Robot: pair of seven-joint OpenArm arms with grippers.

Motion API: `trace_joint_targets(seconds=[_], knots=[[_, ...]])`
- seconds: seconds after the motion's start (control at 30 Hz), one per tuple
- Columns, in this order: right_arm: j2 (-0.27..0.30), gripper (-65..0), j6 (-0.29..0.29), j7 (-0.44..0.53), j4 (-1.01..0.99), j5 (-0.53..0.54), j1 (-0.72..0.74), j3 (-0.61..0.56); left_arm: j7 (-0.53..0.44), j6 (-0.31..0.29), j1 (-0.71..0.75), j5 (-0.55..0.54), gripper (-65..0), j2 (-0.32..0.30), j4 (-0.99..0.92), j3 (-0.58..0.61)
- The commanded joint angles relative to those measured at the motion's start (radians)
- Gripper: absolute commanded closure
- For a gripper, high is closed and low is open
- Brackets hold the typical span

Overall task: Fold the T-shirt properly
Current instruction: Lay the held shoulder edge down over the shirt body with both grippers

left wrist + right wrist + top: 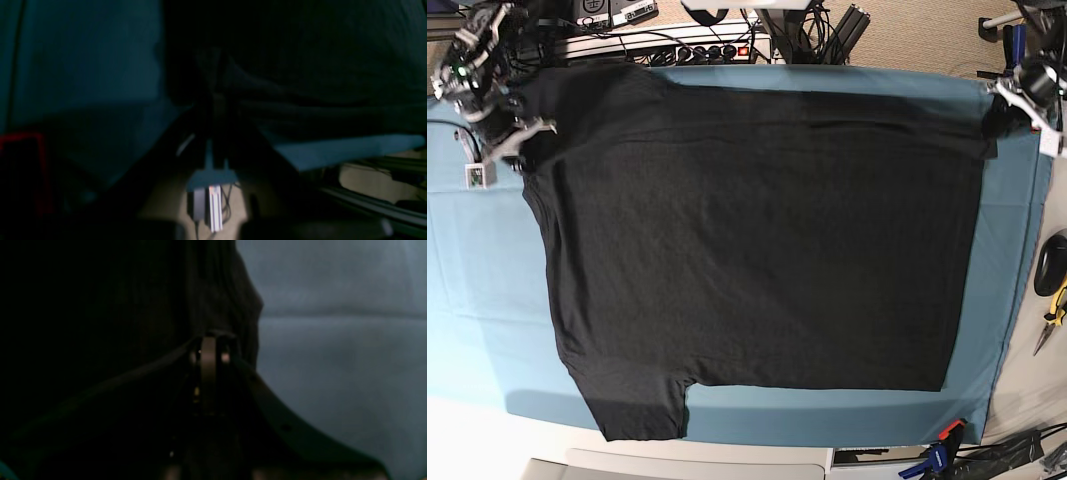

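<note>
Fabric is pinched at both far corners: left pincer (1010, 100) and right pincer (522, 135) each clamped on the T-shirt (757, 240). That likely keeps the edge taut over the teal cloth (477, 300) for folding.

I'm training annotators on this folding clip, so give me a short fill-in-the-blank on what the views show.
1. The T-shirt lies spread on a ____ cloth.
2. Both the left tool and the right tool are ____ on it.
3. The T-shirt's colour is ____.

Missing words: teal; shut; black
</note>
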Motion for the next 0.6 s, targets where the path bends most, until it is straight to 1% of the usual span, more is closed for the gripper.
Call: trace_joint_targets(seconds=[0.0, 0.07, 0.2, 0.33, 0.57], knots=[[0.017, 0.0, -0.014, 0.036, 0.015, -0.009, 0.016, 0.002, -0.029, 0.013, 0.002, 0.004, 0.0, -0.02, 0.014, -0.008], [0.017, 0.0, -0.026, 0.052, 0.015, -0.033, 0.037, 0.001, -0.044, 0.03, -0.003, 0.025, 0.0, -0.02, 0.014, -0.008], [0.017, 0.0, -0.033, 0.073, -0.009, -0.066, 0.083, 0.001, -0.053, 0.029, -0.019, 0.033, 0.0, -0.02, 0.014, -0.008], [0.017, 0.0, -0.033, 0.084, -0.086, -0.069, 0.149, 0.001, -0.058, 0.03, -0.051, 0.066, 0.0, -0.023, 0.013, -0.008], [0.017, 0.0, -0.032, 0.092, -0.213, -0.069, 0.25, 0.001, -0.061, 0.03, -0.07, 0.074, 0.0, -0.07, 0.012, -0.008]])
